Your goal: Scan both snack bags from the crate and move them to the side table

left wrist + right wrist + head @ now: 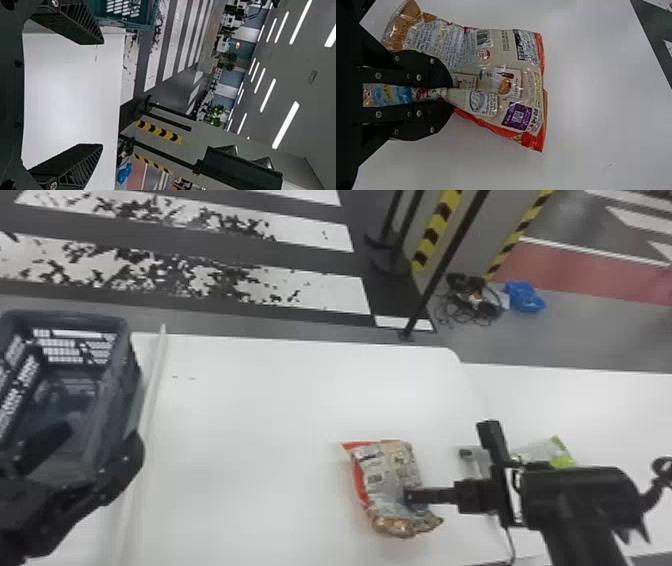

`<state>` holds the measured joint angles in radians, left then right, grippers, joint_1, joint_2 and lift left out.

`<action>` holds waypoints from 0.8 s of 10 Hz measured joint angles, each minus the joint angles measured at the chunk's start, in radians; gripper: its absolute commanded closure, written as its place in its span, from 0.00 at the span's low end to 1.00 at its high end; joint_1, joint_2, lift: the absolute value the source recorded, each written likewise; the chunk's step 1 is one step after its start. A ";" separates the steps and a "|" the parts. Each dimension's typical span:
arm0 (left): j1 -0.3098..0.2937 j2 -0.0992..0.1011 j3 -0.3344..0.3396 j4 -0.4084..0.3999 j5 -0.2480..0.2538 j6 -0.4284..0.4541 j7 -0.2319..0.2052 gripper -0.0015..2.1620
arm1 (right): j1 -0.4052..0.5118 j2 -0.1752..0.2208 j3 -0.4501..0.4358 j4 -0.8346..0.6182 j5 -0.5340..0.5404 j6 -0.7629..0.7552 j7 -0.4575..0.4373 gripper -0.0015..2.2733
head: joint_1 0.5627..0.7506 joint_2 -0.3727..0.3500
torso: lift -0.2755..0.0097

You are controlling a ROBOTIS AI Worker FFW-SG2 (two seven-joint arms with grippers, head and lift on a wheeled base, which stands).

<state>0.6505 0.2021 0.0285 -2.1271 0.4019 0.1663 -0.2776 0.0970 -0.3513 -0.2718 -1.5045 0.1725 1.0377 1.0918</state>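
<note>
Clock is read on the head view, going left to right.

The crate (131, 390) sits at 9 o'clock, its open top facing us. Our left hand (100, 432) is between 8 and 9 o'clock, overlapping the crate's near end; fingers spread wide, nothing between them. Can't tell its height relative to the rim. A pale strip (155, 382) runs just beside the crate, on its 3 o'clock side.

Then the white desk (250, 405). The red-edged snack bag (387, 470) is at 5 o'clock over it, printed back up, barcode visible in the right wrist view. Can't tell if it touches the desk. Our right hand (410, 496) has it: fingers closed, pinching a fold of the bag, with the arm coming in from 4 o'clock.

A small grey item with a dark tip (477, 460) is just beyond that hand; can't tell what it is. Up at 2 o'clock on the floor: tangled cables (472, 300), then a blue item (525, 297) just beside them.

The side desk (620, 410) takes the 3 to 4 o'clock area. The green-and-clear snack bag (562, 455) is on it at 4 o'clock, partly hidden behind our right arm.
</note>
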 measured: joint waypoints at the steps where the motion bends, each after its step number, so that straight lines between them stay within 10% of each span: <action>1: 0.000 -0.001 -0.001 0.006 0.000 -0.001 0.000 0.03 | 0.023 0.009 -0.018 -0.072 -0.001 0.055 -0.010 0.99 | 0.70 0.12 | 0.86; 4: -0.001 -0.003 -0.001 0.006 -0.001 -0.011 0.000 0.03 | 0.060 0.016 -0.158 -0.251 -0.119 0.221 0.000 0.99 | 0.70 0.11 | 0.86; 8: 0.011 -0.003 0.001 0.002 -0.005 -0.015 0.000 0.03 | -0.090 -0.016 -0.394 -0.196 -0.213 0.287 -0.213 0.99 | 0.70 0.03 | 0.86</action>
<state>0.6619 0.1994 0.0292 -2.1253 0.3973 0.1516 -0.2776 0.0070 -0.3674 -0.6657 -1.7008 -0.0407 1.3249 0.8789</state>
